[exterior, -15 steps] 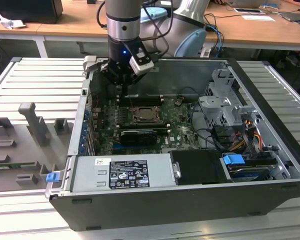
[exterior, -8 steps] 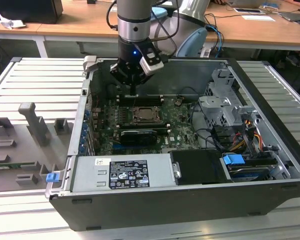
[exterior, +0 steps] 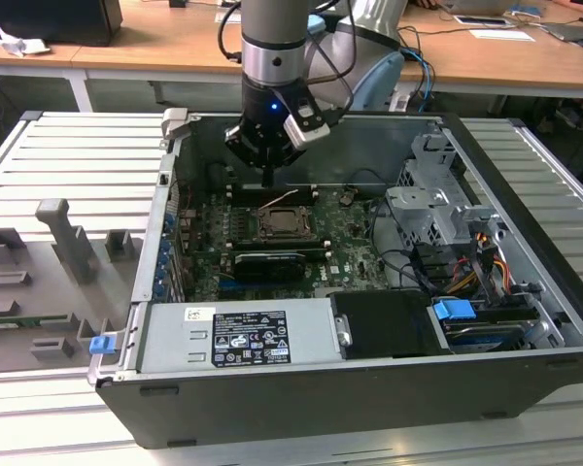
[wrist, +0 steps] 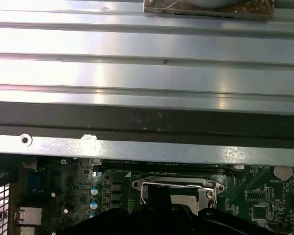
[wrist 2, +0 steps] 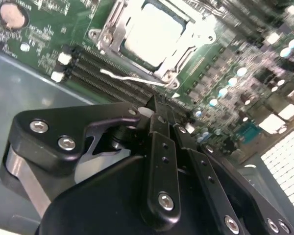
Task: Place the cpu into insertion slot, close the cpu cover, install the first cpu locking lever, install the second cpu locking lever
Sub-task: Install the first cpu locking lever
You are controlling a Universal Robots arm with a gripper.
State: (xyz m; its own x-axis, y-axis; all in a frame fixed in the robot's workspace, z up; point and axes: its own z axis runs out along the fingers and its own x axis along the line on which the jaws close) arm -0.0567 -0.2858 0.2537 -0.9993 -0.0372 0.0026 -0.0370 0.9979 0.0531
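The cpu (wrist 2: 154, 32) lies in the insertion slot (exterior: 279, 224) on the green board, its silvery top showing through the window of the cpu cover (wrist 2: 109, 35). The cover lies flat over the chip. A thin wire locking lever (wrist 2: 130, 78) stands loose along the socket's edge, and in the exterior view this lever (exterior: 283, 199) slants up at the socket's far side. My gripper (exterior: 268, 175) hangs just above and behind the socket, close to that lever. Its black fingers (wrist 2: 160, 115) are shut with nothing between them. The first wrist view has the socket (wrist: 179, 192) beside the case wall.
The open computer case has a metal wall (wrist: 147, 144) close behind the gripper. A black card (exterior: 264, 264) lies just in front of the socket. The power supply (exterior: 238, 335) sits at the front, and a drive cage (exterior: 432, 209) with cables sits on the exterior view's right.
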